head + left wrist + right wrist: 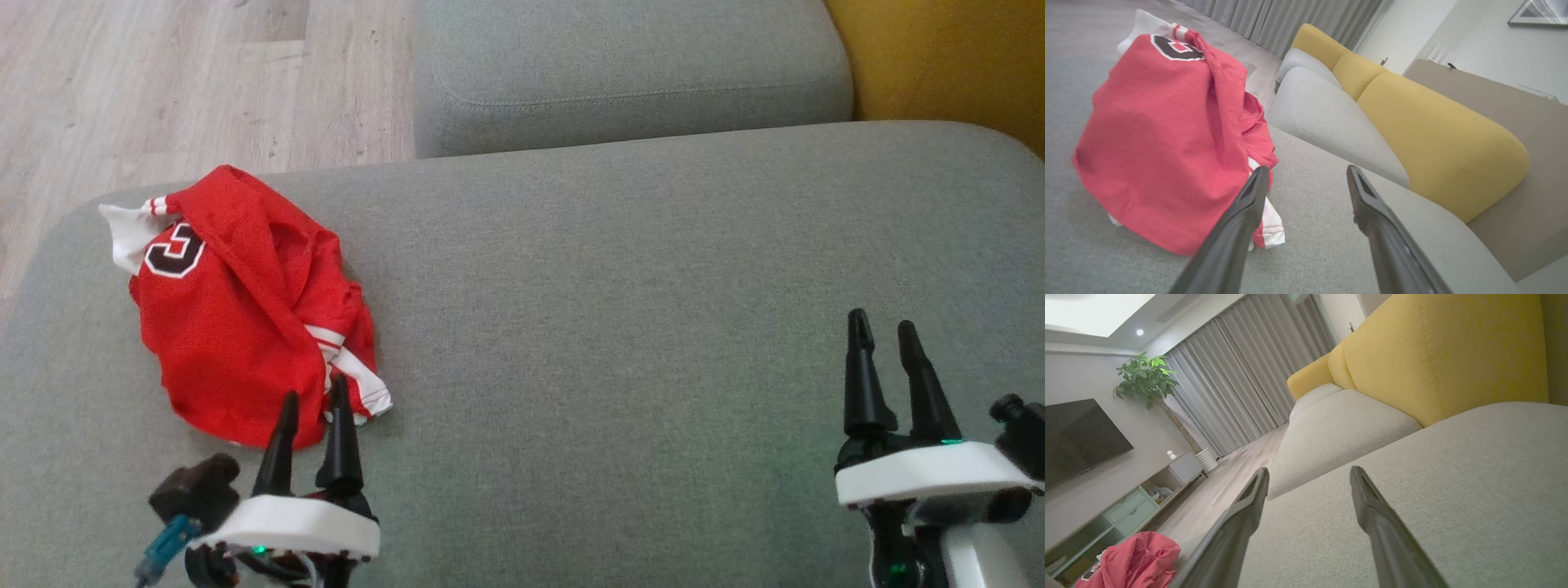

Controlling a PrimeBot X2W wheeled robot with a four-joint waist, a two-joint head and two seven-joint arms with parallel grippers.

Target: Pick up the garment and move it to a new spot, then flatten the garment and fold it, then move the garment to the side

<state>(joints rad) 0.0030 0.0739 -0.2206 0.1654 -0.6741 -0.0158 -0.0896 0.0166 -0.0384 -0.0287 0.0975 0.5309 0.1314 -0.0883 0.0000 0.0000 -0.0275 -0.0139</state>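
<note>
Two dark-fingered grippers frame the near edge of a grey sofa seat (pixel 620 310), seen from the robot's head. At seven o'clock the left gripper (pixel 314 390) points toward twelve, its fingers spread apart and grasping nothing. At four o'clock the right gripper (pixel 881 321) stands the same way, fingers released and empty, over bare upholstery well apart from any cloth.

At about nine o'clock on the seat lies the garment (pixel 237 327), a red jersey bunched into a crumpled heap near the cushion's left edge. A black numeral outlined in white shows on its far side at eleven o'clock, and a white sleeve with red stripes trails from its near side at five o'clock. The left gripper's fingertips overlap the heap's near hem from the head camera. From that arm's wrist, one finger crosses the striped sleeve while the other hangs over grey fabric. Whether either finger touches the cloth cannot be told.

Beyond the seat, at twelve o'clock, sits a second grey cushion (pixel 629 73), with a yellow backrest (pixel 947 57) at one o'clock and pale wood floor (pixel 163 82) at eleven. From the right wrist, grey curtains (pixel 1241 367), a leafy plant (pixel 1147 375), a dark television (pixel 1077 437) and a low cabinet (pixel 1147 494) line the room past the sofa.
</note>
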